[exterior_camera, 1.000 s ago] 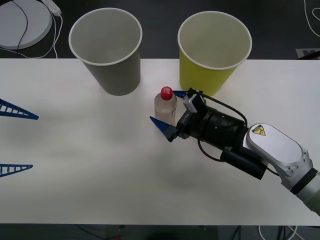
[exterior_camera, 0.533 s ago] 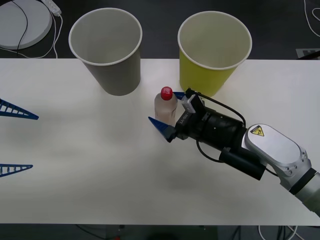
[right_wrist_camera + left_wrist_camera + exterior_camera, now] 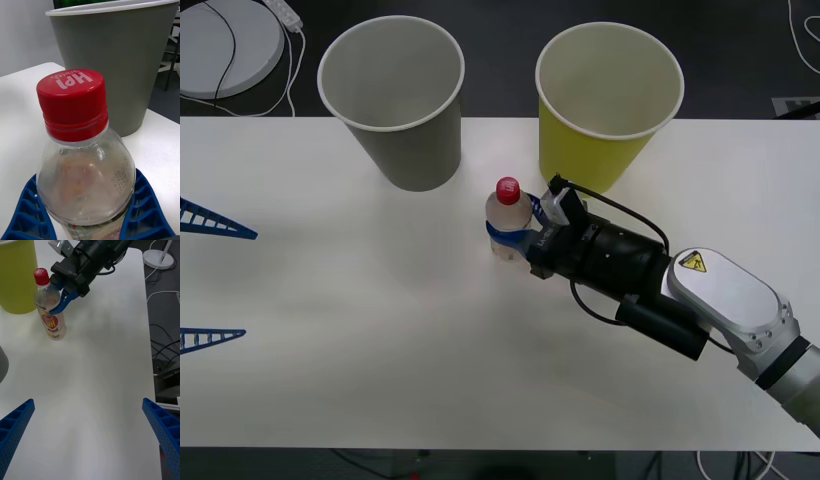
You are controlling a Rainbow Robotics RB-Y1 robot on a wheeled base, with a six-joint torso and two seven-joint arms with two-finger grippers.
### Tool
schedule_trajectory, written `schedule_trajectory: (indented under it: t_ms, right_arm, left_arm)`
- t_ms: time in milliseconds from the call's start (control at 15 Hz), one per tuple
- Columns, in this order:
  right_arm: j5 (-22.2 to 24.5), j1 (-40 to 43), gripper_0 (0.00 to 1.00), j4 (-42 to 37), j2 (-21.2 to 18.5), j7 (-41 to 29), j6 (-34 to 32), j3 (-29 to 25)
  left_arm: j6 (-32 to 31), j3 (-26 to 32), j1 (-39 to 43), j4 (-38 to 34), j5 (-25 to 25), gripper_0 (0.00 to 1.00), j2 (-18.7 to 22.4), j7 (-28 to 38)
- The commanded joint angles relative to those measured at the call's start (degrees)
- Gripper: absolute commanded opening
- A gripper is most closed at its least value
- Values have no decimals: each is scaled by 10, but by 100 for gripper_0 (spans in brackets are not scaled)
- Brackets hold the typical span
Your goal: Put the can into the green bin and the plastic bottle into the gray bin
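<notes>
Your right gripper (image 3: pixel 510 228) is clamping its blue fingers (image 3: pixel 144 210) around the plastic bottle (image 3: pixel 508 217), which is standing upright on the white worktop (image 3: pixel 380 320) at the frame's centre, below and between the gray bin (image 3: pixel 395 100) and the green bin (image 3: pixel 605 100). The grasp looks made; next you are likely lifting it up and left over the gray bin's rim. The right wrist view is showing the fingers hugging the bottle's shoulder; the left wrist view is showing its label and base on the worktop. Your left gripper (image 3: pixel 90 442), fingers apart, is waiting at the frame's left edge.
</notes>
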Motion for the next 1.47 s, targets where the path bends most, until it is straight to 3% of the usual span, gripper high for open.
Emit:
schedule_trajectory:
  t_ms: [67, 267, 533, 1133, 1467]
  right_arm:
    - [0, 0, 0, 0, -5, 0, -1, -3]
    - [-2, 1, 0, 0, -3, -1, -1, -3]
    - [-32, 5, 0, -19, -32, -3, -4, -4]
    - [-90, 59, 0, -102, -126, -4, -13, -29]
    - [-157, 80, 0, -139, -185, -11, -33, -48]
  left_arm:
    - [0, 0, 0, 0, 0, 100, 0, 0]
    - [0, 0, 0, 0, 0, 100, 0, 0]
    - [0, 0, 0, 0, 0, 100, 0, 0]
    - [0, 0, 0, 0, 0, 100, 0, 0]
    - [0, 0, 0, 0, 0, 100, 0, 0]
